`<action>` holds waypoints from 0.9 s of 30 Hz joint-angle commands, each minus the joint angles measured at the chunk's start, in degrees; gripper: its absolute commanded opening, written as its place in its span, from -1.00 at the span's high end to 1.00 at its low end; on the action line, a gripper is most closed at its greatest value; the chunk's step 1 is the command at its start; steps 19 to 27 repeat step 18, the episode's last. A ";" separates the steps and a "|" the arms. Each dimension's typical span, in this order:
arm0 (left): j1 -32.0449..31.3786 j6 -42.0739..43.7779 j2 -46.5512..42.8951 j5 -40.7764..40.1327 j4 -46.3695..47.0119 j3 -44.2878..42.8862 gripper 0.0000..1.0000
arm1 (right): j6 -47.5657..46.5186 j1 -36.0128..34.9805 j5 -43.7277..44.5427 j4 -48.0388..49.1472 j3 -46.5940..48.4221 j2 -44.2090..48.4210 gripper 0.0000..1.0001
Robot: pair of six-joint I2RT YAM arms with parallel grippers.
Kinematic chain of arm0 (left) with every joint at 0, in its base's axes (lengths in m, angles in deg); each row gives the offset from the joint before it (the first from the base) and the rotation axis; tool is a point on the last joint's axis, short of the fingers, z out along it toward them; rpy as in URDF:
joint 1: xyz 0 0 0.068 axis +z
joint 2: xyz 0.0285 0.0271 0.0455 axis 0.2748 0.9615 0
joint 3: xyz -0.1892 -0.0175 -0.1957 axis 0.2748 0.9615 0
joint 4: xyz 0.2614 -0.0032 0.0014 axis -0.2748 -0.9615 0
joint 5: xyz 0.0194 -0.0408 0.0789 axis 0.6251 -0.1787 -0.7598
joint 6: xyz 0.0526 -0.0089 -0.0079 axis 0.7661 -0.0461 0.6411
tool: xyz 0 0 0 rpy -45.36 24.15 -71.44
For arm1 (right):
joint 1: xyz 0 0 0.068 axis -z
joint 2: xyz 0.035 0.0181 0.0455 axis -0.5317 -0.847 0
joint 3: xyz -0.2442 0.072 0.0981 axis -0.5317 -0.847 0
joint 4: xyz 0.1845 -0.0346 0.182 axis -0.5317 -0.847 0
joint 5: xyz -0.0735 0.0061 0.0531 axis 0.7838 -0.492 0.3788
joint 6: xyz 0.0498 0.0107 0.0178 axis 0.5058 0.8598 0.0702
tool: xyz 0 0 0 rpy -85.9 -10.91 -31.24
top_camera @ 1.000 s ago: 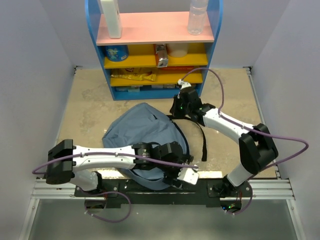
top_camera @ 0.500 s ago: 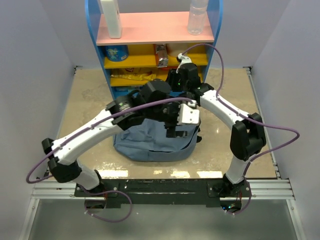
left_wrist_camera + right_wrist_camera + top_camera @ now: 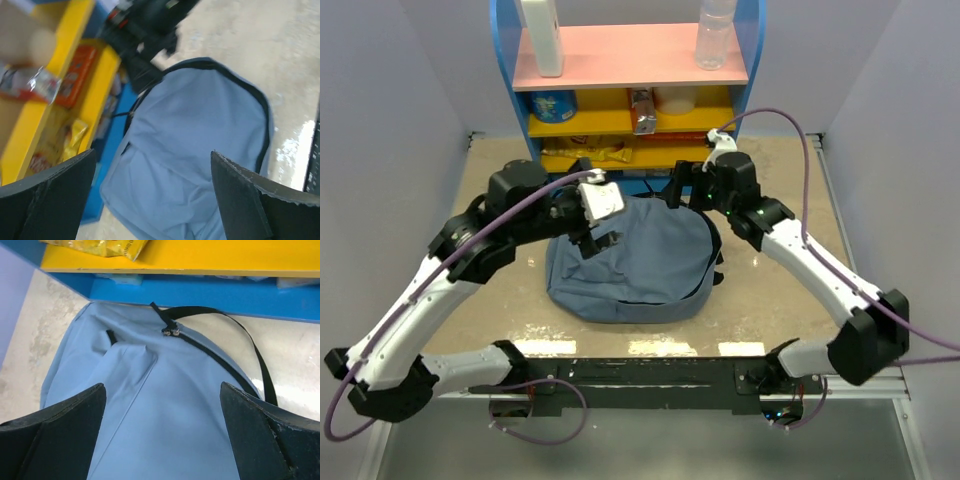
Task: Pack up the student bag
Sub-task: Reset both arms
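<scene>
The student bag (image 3: 640, 265), slate-blue with black straps, lies flat on the table in front of the shelf unit. My left gripper (image 3: 592, 238) hovers over its back left corner, open and empty, and the left wrist view shows the bag (image 3: 200, 130) between the wide-spread fingers (image 3: 47, 200). My right gripper (image 3: 683, 192) is over the bag's back right edge, also open with nothing in it. In the right wrist view the bag (image 3: 165, 405) fills the space under the gripper (image 3: 162, 435), with black zipper pulls (image 3: 170, 332) and a strap (image 3: 252, 352) near the shelf.
A blue, yellow and pink shelf unit (image 3: 630, 70) stands at the back. It holds a white bottle (image 3: 541, 38), a clear bottle (image 3: 715, 35), a blue can (image 3: 555, 105) and yellow snack packets (image 3: 585, 152). Grey walls close in both sides.
The bag moved from the near left to the middle, before the shelf. My left arm swung from the front edge to the back left. My right gripper opened and let go.
</scene>
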 commanded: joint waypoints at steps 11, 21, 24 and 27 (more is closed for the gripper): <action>14.84 -18.75 -10.25 -15.78 9.10 24.91 -1.00 | -1.29 -0.15 1.56 -7.24 -13.61 23.99 -0.97; 28.01 -12.26 -10.66 -4.09 16.39 30.88 -1.00 | -0.67 -0.23 3.23 -8.47 -17.40 29.08 -0.97; 28.01 -12.26 -10.66 -4.09 16.39 30.88 -1.00 | -0.67 -0.23 3.23 -8.47 -17.40 29.08 -0.97; 28.01 -12.26 -10.66 -4.09 16.39 30.88 -1.00 | -0.67 -0.23 3.23 -8.47 -17.40 29.08 -0.97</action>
